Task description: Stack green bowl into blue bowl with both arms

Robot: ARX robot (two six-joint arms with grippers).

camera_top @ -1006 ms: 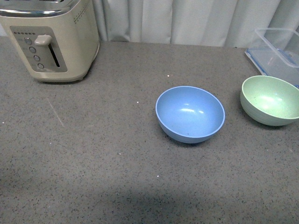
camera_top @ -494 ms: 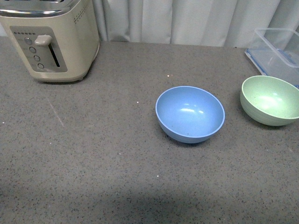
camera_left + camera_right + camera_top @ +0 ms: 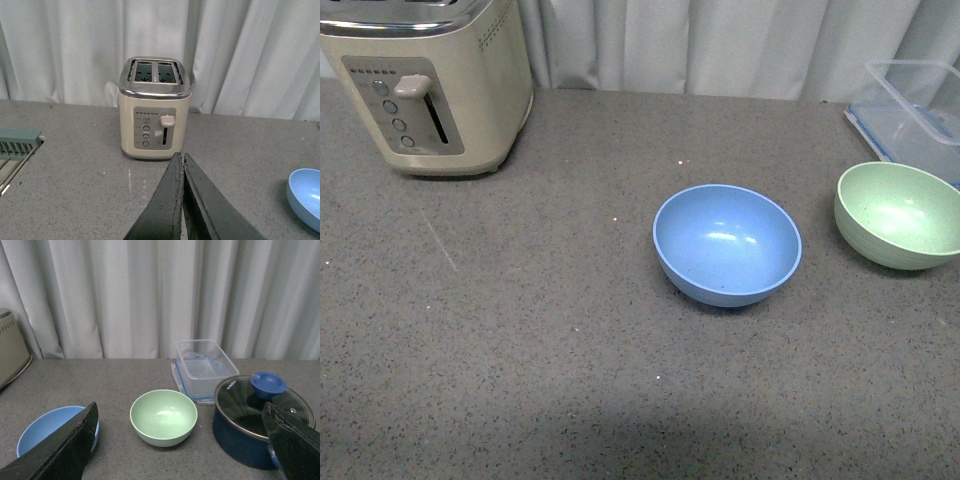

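The left gripper [image 3: 181, 160] has its two fingers pressed together, flat against each other, with nothing between them. It points out over the tabletop [image 3: 75, 185] toward the front of the toaster [image 3: 155, 107], and it touches nothing. The right gripper [image 3: 180, 410] is spread wide and holds nothing. Its two dark fingers [image 3: 65, 450] stick out toward the curtain [image 3: 125, 295]. In the right wrist view, the green bowl [image 3: 163, 416] shows in the gap between them, farther out on the tabletop and not touching them. No arm shows in the front view.

The green bowl sits upright with its open side up. It is round, so it has no long side. It is empty. The blue bowl [image 3: 727, 243] sits upright too, open side up and empty, near the middle of the tabletop. The green bowl is to its right and a little farther back, and the two do not touch.

A clear box [image 3: 920, 110] sits just behind the green bowl. A dark blue pot [image 3: 260, 430] with a glass lid [image 3: 265, 405] stands near the green bowl, close to the box. The toaster is far off at the back left.
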